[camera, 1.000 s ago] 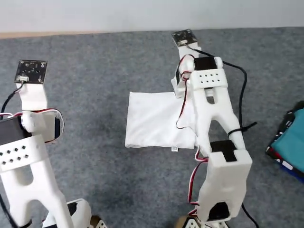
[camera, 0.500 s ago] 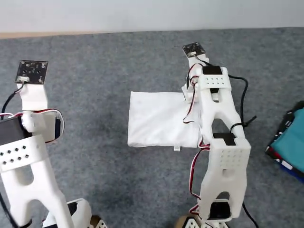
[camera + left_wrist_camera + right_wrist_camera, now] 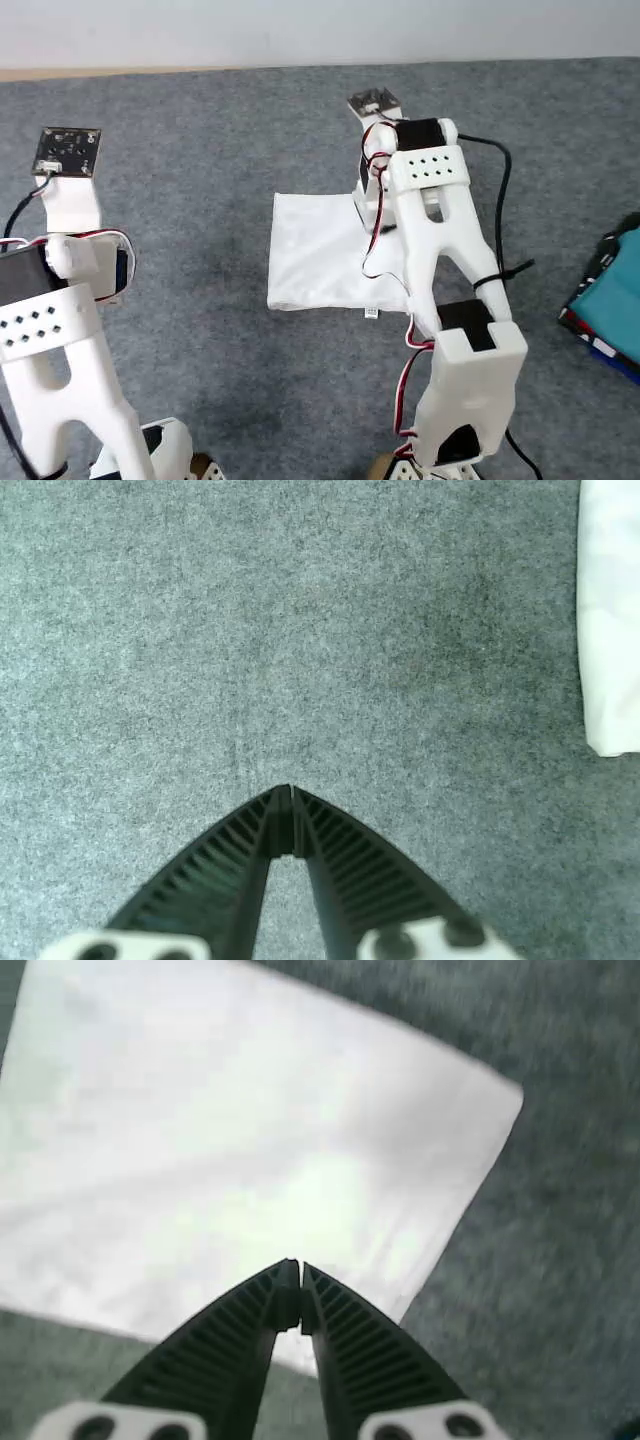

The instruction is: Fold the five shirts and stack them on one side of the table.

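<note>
The folded white shirt [image 3: 320, 255] is seen lying flat mid-table, the right gripper [image 3: 299, 1270] held over it with jaws pressed together, while the left gripper [image 3: 290, 795], likewise clenched, is held above the bare grey table [image 3: 200, 630].

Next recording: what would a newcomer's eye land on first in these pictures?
A white shirt, folded to a rectangle, lies in the middle of the grey table, with the right claw shut over it. The left claw is shut over bare table off to one side, and a teal-topped pile of clothes sits at the far right edge of the high view.
</note>
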You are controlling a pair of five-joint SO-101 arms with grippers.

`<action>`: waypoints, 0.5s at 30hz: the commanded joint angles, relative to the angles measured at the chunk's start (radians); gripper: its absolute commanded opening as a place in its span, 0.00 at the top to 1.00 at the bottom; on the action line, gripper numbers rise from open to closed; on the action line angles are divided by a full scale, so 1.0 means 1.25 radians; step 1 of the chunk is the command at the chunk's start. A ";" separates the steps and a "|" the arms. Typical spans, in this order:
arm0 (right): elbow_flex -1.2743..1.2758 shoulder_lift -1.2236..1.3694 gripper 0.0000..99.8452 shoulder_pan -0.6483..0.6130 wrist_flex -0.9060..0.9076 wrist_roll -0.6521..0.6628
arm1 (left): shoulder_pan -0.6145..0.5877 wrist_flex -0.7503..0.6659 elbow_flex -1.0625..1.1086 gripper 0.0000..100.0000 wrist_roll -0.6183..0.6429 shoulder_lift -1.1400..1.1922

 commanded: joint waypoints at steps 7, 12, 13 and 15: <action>0.074 -0.046 0.99 0.004 0.077 -0.007 | -0.006 0.009 -0.002 0.99 -0.005 -0.005; 0.231 -0.023 0.99 0.063 -0.075 -0.005 | -0.006 0.009 -0.002 0.99 -0.005 -0.005; 0.255 -0.017 0.99 0.077 -0.104 -0.005 | -0.006 0.009 -0.002 0.99 -0.005 -0.005; 0.286 0.001 0.99 0.094 -0.152 -0.002 | -0.006 0.014 -0.002 0.99 -0.005 -0.005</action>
